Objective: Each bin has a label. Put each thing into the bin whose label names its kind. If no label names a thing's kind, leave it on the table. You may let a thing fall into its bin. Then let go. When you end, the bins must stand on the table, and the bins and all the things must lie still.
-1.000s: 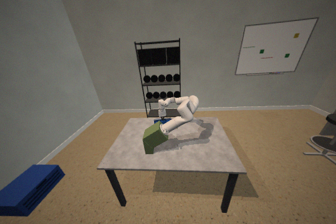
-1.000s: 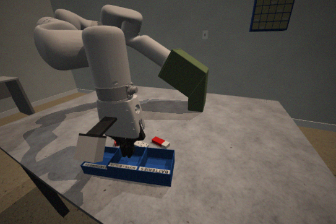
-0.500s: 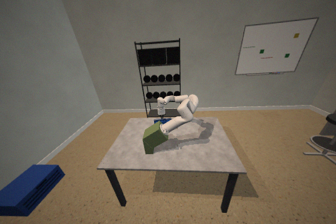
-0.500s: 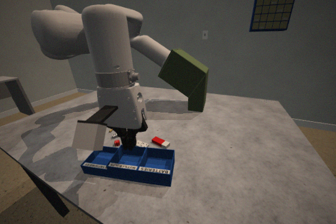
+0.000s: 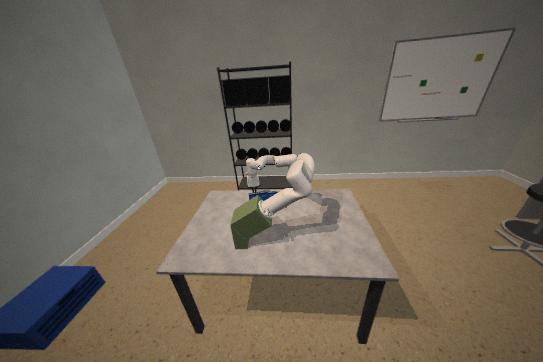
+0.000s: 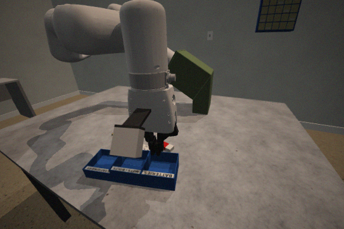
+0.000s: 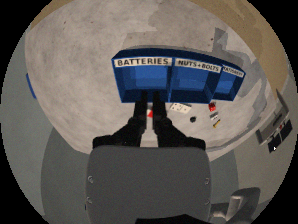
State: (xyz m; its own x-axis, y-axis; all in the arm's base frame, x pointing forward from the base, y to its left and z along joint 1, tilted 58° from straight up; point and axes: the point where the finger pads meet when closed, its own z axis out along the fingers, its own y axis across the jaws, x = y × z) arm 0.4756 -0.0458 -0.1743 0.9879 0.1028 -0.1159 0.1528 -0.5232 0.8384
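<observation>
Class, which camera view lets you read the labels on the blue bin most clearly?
The wrist view: the blue bin faces the camera, with BATTERIES and NUTS+BOLTS upright and legible, the third blurred. The exterior view shows the labels upside down and partly blurred. The top view shows only a sliver of the bin behind the arm.
</observation>
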